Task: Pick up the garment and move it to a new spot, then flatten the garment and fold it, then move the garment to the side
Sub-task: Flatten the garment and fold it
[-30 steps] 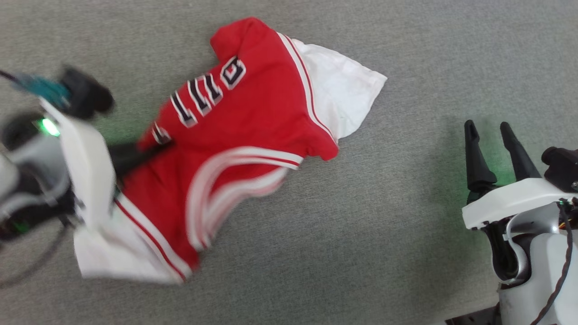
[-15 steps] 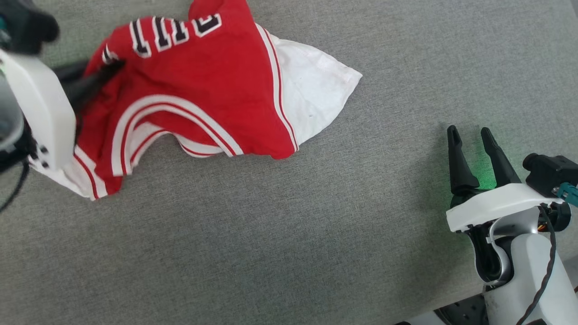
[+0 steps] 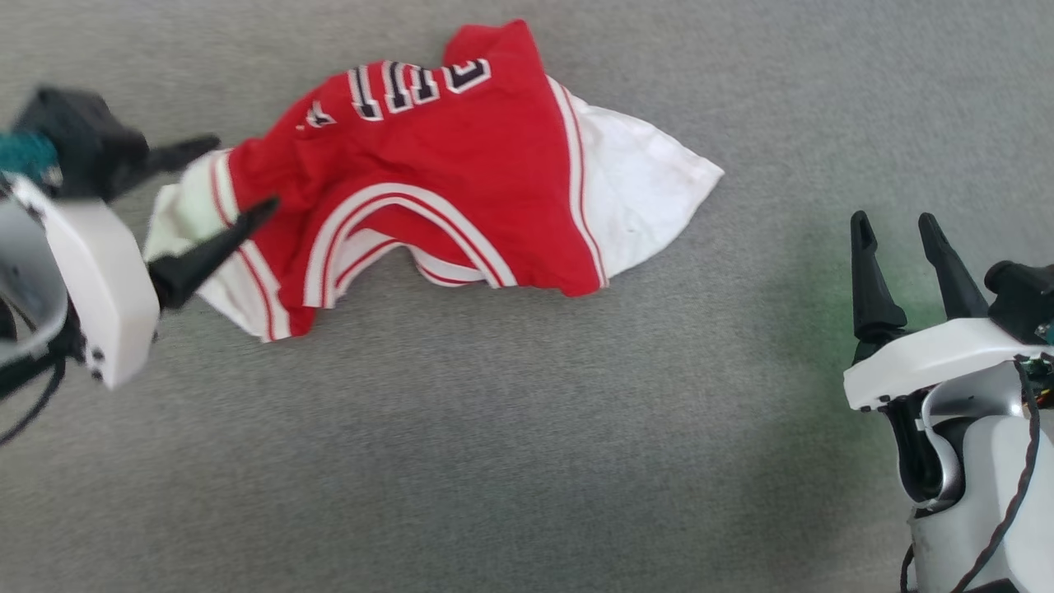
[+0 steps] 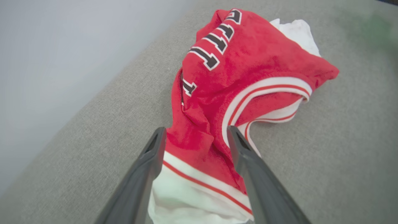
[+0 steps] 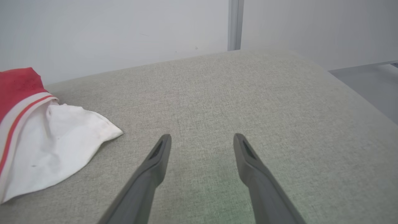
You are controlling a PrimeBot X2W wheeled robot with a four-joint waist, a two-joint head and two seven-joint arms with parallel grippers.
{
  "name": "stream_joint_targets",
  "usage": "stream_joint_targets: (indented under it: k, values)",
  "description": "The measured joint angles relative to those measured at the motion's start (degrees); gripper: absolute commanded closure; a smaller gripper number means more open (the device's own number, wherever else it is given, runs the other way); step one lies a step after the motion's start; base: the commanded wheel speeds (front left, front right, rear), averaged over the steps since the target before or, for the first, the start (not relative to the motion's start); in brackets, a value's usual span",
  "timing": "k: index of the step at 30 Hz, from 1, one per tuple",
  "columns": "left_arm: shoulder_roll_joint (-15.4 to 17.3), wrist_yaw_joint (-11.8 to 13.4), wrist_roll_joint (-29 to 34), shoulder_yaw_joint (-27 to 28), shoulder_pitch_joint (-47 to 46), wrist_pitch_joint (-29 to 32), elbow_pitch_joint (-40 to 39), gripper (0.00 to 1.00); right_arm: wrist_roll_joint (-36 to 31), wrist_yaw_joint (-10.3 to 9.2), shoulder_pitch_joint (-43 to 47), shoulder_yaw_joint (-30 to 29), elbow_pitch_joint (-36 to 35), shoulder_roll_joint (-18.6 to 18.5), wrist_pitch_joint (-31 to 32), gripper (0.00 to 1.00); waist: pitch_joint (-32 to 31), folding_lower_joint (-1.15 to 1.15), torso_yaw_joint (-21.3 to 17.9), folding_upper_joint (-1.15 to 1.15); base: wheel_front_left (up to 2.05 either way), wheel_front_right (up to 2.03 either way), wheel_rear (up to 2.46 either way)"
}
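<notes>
The garment point(image 3: 461, 173), a red jersey with white sleeves, striped trim and black lettering, lies crumpled on the grey fabric surface point(image 3: 494, 428) at the upper left of the head view. My left gripper point(image 3: 239, 177) is open at its left end, one finger on each side of the white sleeve and red shoulder. In the left wrist view the garment point(image 4: 248, 62) bunches up between and beyond the spread fingers of the left gripper point(image 4: 195, 132). My right gripper point(image 3: 893, 221) stands open and empty at the right, well apart from the cloth. The right wrist view shows the right gripper point(image 5: 202, 137) over bare fabric, with the garment's white sleeve point(image 5: 46, 146) at the left.
A pale wall point(image 5: 124, 31) rises behind the grey surface. The surface's right edge point(image 5: 357, 93) drops off to a floor point(image 5: 379, 84). Bare grey fabric stretches between the garment and my right gripper.
My left gripper was shut on the garment's left part and has opened, letting it go. The garment has settled slack on the surface. The head view has shifted; the right gripper stays open.
</notes>
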Motion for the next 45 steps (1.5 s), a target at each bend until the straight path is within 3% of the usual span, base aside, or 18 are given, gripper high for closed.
stream_joint_targets:
  k: [8, 14, 29, 41, 43, 44, 45]
  values:
    - [2.2, 0.0, 6.0, 0.0, 8.3, -0.1, -5.6, 0.0, -1.4, 0.0, 0.3, -0.8, -3.5, 0.0, 3.7, 0.0, -2.9, 0.0, 3.1, 0.0, 0.0, 0.0, 0.0]
    - [2.0, 0.0, 10.5, -0.1, 12.3, 1.4, -7.2, 0.0, -1.8, 0.0, 0.7, -0.6, -6.0, 0.0, 5.7, 0.0, -2.1, 0.0, 3.4, 0.0, 0.0, 0.0, 0.0]
    - [1.4, 0.0, 12.8, -0.1, 13.5, 2.0, -0.6, 0.0, -1.3, 0.0, 2.0, -0.3, -8.7, 0.0, 6.6, 0.0, 1.1, 0.0, 0.0, 0.0, 0.0, 0.0, 0.0]
    - [0.3, 0.0, 13.2, 0.0, 13.9, 0.0, 3.7, 0.0, -1.5, 0.0, 2.3, -0.5, -10.2, 0.0, 7.6, 0.0, 1.2, 0.0, 0.0, 0.0, 0.0, 0.0, 0.0]
    - [-0.2, 0.0, 14.2, 0.1, 13.5, -0.3, 4.4, 0.17, -1.7, 0.0, 2.3, -0.3, -10.6, 0.0, 7.9, 0.0, 1.4, 0.0, 0.1, 0.0, 0.0, 0.0, 0.0]
    - [-0.5, 0.0, 14.2, 0.1, 13.4, -0.5, 4.8, 0.4, -1.8, 0.0, 2.3, -0.2, -10.7, 0.0, 8.0, 0.0, 1.5, 0.0, 0.1, 0.0, 0.0, 0.0, 0.0]
    - [-0.7, 0.0, 14.2, 0.1, 13.4, -0.6, 5.1, 0.51, -1.9, 0.0, 2.3, -0.1, -10.9, 0.0, 8.2, 0.0, 1.5, 0.0, 0.2, 0.0, 0.0, 0.0, 0.0]
